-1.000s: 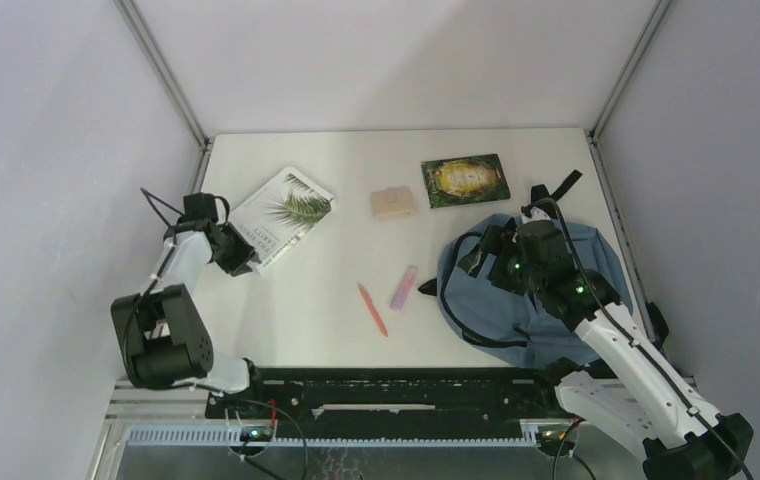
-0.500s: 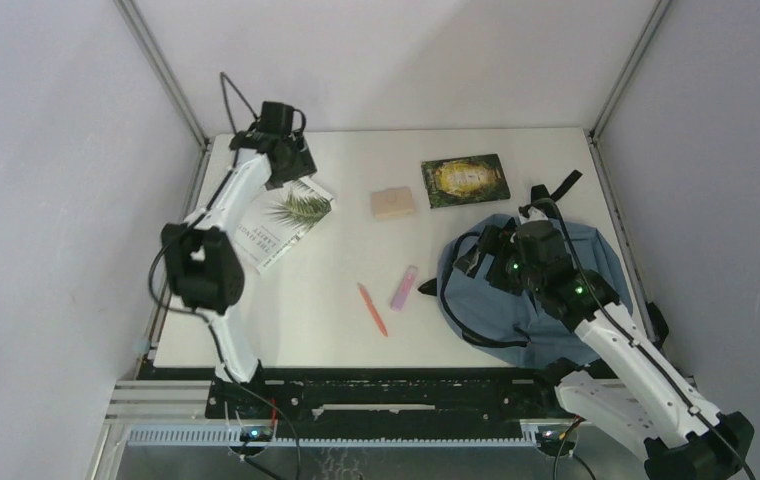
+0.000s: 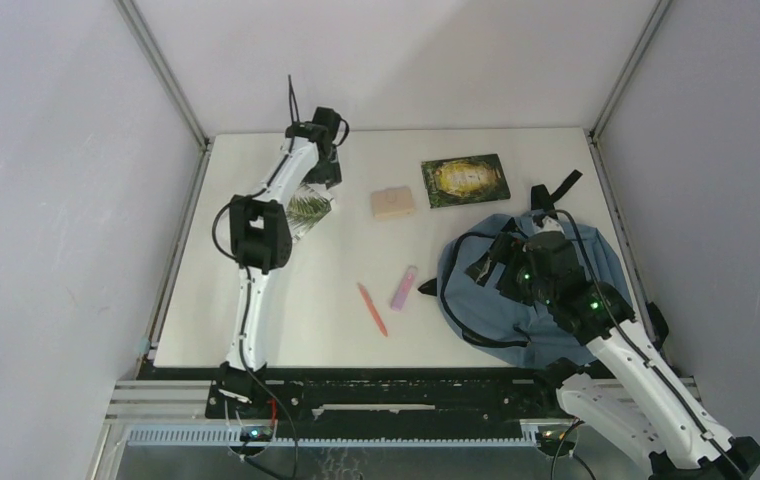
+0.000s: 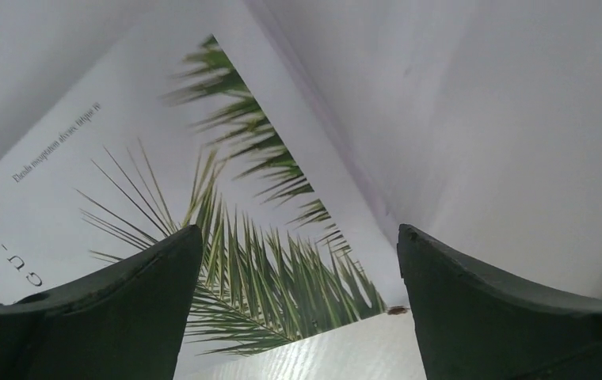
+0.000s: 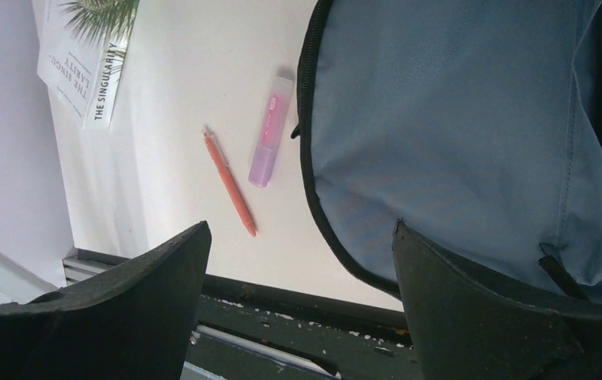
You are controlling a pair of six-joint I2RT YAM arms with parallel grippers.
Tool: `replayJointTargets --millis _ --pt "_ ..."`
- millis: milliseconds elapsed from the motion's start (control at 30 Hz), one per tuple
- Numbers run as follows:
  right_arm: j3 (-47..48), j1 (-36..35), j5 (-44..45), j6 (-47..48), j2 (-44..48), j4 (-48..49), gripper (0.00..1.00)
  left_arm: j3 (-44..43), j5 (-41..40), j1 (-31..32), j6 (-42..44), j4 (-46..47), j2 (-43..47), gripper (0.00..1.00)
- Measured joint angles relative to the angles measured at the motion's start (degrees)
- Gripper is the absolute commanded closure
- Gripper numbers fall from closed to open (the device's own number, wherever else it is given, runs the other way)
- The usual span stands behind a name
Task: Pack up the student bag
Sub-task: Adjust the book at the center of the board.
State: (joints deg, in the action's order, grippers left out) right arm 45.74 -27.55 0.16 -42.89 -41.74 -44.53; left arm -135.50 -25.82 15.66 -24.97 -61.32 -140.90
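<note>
The student bag is a dusty-blue backpack with black zipper trim, lying flat at the right of the table. It fills the right of the right wrist view. My right gripper hovers open and empty over the bag's left edge. My left gripper is stretched to the far left of the table, open and empty, just above the far corner of a white book with a palm leaf on its cover. In the left wrist view the gripper straddles that book.
An orange pen and a pink highlighter lie left of the bag, also in the right wrist view: pen, highlighter. A tan block and a dark green book lie at the back. Grey walls close in the table.
My left arm has swung from the table's left edge out to the far side, past the white book to its far corner. The right gripper shifted slightly toward me over the bag.
</note>
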Motion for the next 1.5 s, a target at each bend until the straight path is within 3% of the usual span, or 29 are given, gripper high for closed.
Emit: replayJointTargets --millis 100,133,200,267,567,700,800,867,967,1133,1200,1333,1500 --pt "-0.1 0.0 0.0 0.0 -1.1 0.1 0.08 0.9 -0.1 0.6 1.1 -1.7 -1.2 0.14" --pt "-0.1 0.0 0.0 0.0 -1.5 0.2 0.08 2.3 -0.2 1.0 1.3 -1.9 -1.1 0.22" --pt "-0.1 -0.1 -0.3 -0.1 -3.0 0.5 0.08 8.1 -0.8 2.1 1.9 -1.1 0.9 0.34" --pt "-0.1 -0.2 -0.9 -0.1 -4.5 1.0 0.08 16.9 -2.5 3.9 3.2 0.4 4.9 0.38" --pt "-0.3 -0.6 -2.9 0.1 -9.0 4.0 0.08 56.0 3.7 15.9 3.7 6.4 30.1 0.33" --pt "-0.3 -0.6 -3.2 0.3 -9.5 4.7 0.09 63.6 9.7 16.7 4.0 5.9 38.5 0.21" --pt "-0.3 -0.7 -3.5 0.6 -9.8 5.3 0.10 59.6 12.9 13.3 4.5 5.6 40.7 0.18" --pt "-0.3 -0.7 -3.7 0.6 -9.9 5.4 0.10 51.0 13.7 9.3 4.0 5.4 39.1 0.19" --pt "-0.3 -1.1 -3.6 0.5 -9.4 5.2 0.10 32.5 13.6 3.5 2.8 5.5 31.5 0.19" --pt "-0.4 -3.3 -2.4 -0.3 -5.0 2.8 0.10 -6.1 12.8 -4.3 -1.0 3.3 8.4 0.15" --pt "-0.5 -4.0 -1.4 -0.9 -2.7 1.5 0.10 -8.5 14.6 -6.6 -3.0 4.3 4.3 0.12" --pt "-1.6 -4.4 0.5 -1.6 1.0 -1.2 0.10 -0.8 19.9 -10.6 -8.2 6.6 2.1 0.12" --pt "-2.0 -4.4 1.4 -2.2 1.3 -3.3 0.10 -0.3 24.9 -12.2 -10.0 6.8 -1.5 0.12"
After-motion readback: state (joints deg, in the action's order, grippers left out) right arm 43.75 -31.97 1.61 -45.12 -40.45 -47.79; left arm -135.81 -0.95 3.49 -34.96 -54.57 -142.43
